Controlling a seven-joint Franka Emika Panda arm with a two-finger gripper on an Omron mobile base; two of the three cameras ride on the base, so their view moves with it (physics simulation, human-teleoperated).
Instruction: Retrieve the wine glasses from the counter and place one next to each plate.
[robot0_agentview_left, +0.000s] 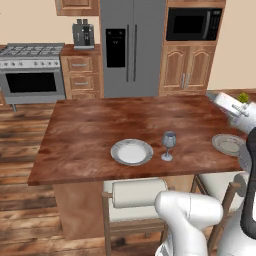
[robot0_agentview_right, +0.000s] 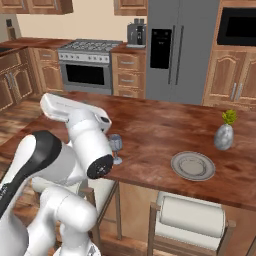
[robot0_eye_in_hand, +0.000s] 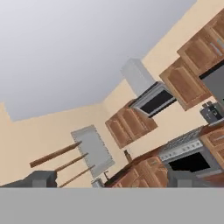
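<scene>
The pincer (robot0_eye_in_hand: 112, 178) stands wide open, its two dark fingertips (robot0_eye_in_hand: 41, 178) far apart with nothing between them, tilted up toward the ceiling. One small translucent grey-blue stemmed wine glass (robot0_agentview_left: 168, 145) stands upright on the reddish-brown wooden surface (robot0_agentview_left: 90, 130), just beside a round grey-white plate (robot0_agentview_left: 131, 152). A second grey-white plate (robot0_agentview_right: 193, 165) lies well apart, near the grey egg-shaped vase (robot0_agentview_right: 224, 136).

The bench (robot0_agentview_left: 85, 135) is reddish-brown wood with a glossy, streaked grain. The wine glass (robot0_agentview_left: 168, 145) looks like translucent grey-blue glass. Both plates (robot0_agentview_left: 131, 152) (robot0_agentview_right: 193, 165) are matt grey-white with a darker rim. The fridge (robot0_agentview_left: 132, 45) and stove (robot0_agentview_left: 31, 72) show brushed grey metal; the cabinets (robot0_agentview_left: 186, 65) are light wood.
</scene>
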